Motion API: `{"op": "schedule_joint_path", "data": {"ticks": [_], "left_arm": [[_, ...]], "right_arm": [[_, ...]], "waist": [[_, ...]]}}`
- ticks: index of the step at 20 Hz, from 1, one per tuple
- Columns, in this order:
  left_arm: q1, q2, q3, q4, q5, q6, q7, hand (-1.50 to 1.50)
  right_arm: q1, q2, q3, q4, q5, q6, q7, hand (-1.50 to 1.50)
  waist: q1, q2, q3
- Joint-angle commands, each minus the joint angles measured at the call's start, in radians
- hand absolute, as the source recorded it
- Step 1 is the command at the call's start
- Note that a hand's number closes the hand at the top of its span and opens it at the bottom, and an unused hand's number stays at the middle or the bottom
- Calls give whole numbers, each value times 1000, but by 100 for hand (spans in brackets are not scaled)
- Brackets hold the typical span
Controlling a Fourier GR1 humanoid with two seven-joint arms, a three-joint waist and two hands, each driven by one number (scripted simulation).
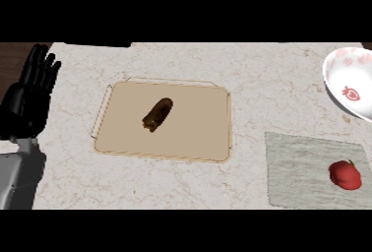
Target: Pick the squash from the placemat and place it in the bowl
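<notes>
A small red, rounded squash (345, 174) lies on the right part of a grey placemat (305, 170) at the lower right of the counter. A white bowl (335, 74) with red strawberry prints stands at the right edge, farther back than the placemat and partly cut off by the view. My left hand (33, 93) rests open at the far left with its fingers pointing up, far from the squash and the bowl. My right hand does not show.
A tan board (196, 133) sits in the middle of the pale marbled counter with a dark brown elongated item (158, 114) lying on it. A dark strip runs along the counter's back left corner.
</notes>
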Motion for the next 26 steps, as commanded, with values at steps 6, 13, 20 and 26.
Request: {"op": "schedule_joint_path", "data": {"ticks": [6,13,20,26], "left_arm": [[-29,20,8,-18,9,-15,24,0],[-31,-5,-5,22,-18,8,-7,0],[-15,-4,8,10,-10,11,-6,0],[-34,7,19,14,-6,6,-5,0]], "right_arm": [[-18,151,52,157,63,-75,-24,150],[-36,223,14,257,7,58,-46,-150],[-99,222,-153,312,-171,122,-20,-150],[-135,145,-263,359,-279,128,93,-150]], "waist": [[18,2,1],[0,4,1],[0,2,3],[6,13,5]]}}
